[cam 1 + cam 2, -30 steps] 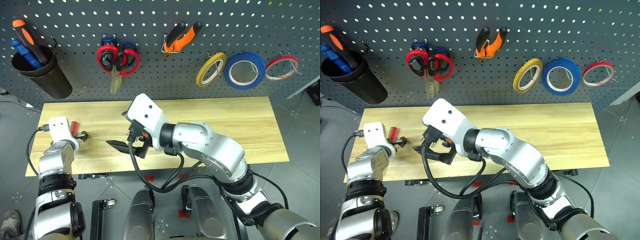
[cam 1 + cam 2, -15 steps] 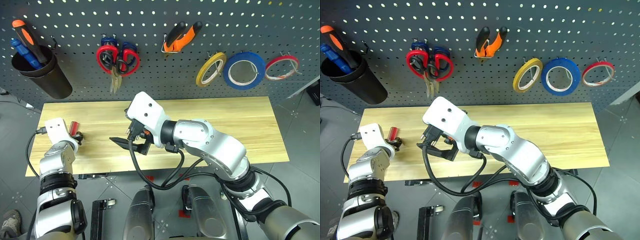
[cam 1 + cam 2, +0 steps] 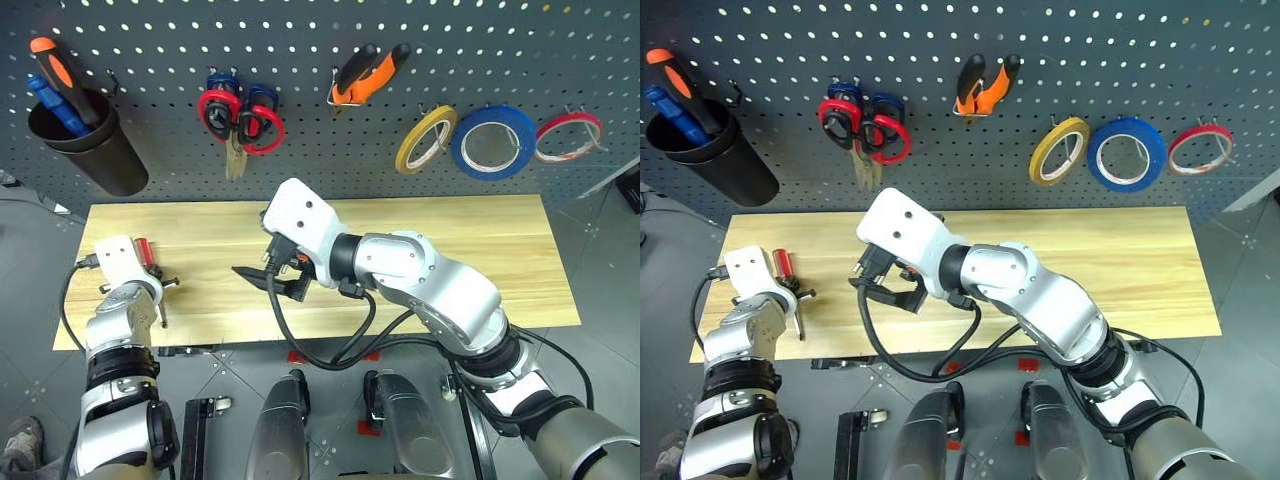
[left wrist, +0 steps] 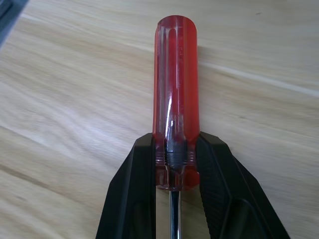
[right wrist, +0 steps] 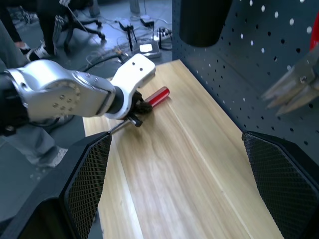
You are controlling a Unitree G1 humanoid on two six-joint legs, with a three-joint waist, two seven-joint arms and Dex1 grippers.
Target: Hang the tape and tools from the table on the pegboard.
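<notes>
The screwdriver (image 4: pixel 176 99) has a see-through red plastic handle, super glossy, with a shiny chrome metal shaft. The table (image 4: pixel 75 84) is pale matt wood, plank grain showing. The left gripper's fingers (image 4: pixel 132 199) look like matt black plastic. The pegboard (image 3: pixel 300 130) is dull dark grey perforated panel.

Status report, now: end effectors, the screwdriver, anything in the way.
Left end effector shut on screwdriver, which lies on the table. Right end effector open, empty, over table. Nothing in the way.
</notes>
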